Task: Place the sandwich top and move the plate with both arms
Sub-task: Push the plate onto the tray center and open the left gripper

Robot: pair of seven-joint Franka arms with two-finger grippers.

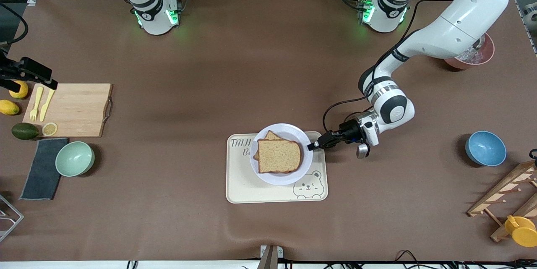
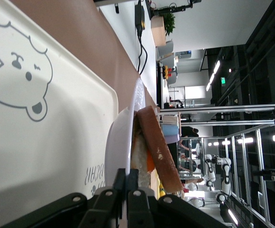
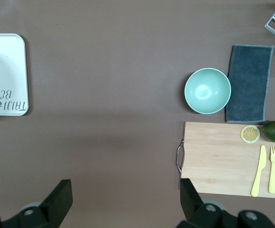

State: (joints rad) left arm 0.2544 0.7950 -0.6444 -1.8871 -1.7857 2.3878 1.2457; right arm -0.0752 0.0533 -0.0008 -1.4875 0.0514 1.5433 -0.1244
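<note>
We saw the sandwich top (image 1: 279,155) lying flat on the lower slice, on the plate (image 1: 289,177). The plate was held in the air above the cream bear tray (image 1: 247,189), near the middle of the counter (image 1: 251,71). The left tool (image 1: 312,146) was at the plate's rim on the side toward the left arm's end; in the left wrist view its fingers (image 2: 128,190) were pressed together on the thin edge of the plate (image 2: 118,152). The right tool (image 3: 123,199) was up in the air with its fingers spread wide and holding nothing, over the bare counter between the tray and the wooden cutting board (image 3: 223,156); that arm waited.
</note>
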